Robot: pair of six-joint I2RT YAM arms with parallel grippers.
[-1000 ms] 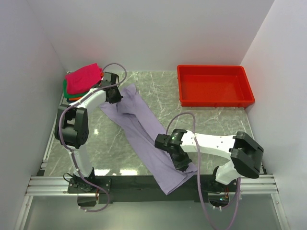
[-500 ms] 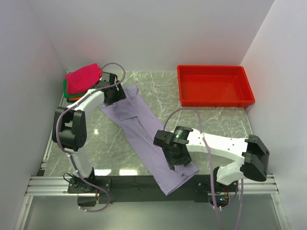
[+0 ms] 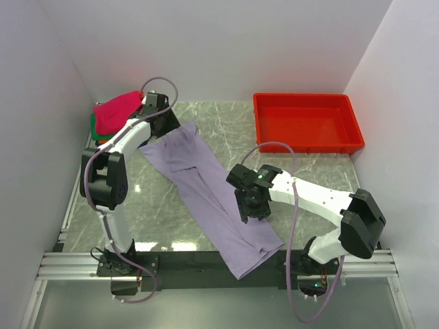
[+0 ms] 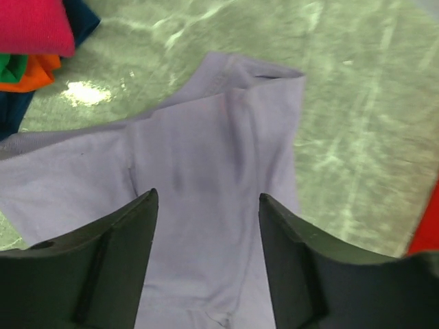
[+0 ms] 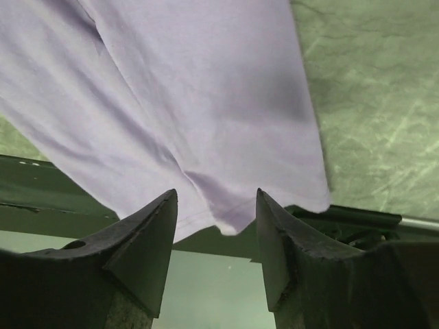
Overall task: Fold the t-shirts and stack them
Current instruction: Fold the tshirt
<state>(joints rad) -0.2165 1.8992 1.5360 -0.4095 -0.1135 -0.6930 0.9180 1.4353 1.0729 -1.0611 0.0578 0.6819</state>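
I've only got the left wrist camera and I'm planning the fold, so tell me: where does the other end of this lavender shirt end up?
Observer: The lavender t-shirt runs diagonally toward the arms' bases; its near end hangs past the table edge over the black rail.
Operator: And the right gripper?
Observer: The right gripper is open, hovering over that near part, gripping nothing.
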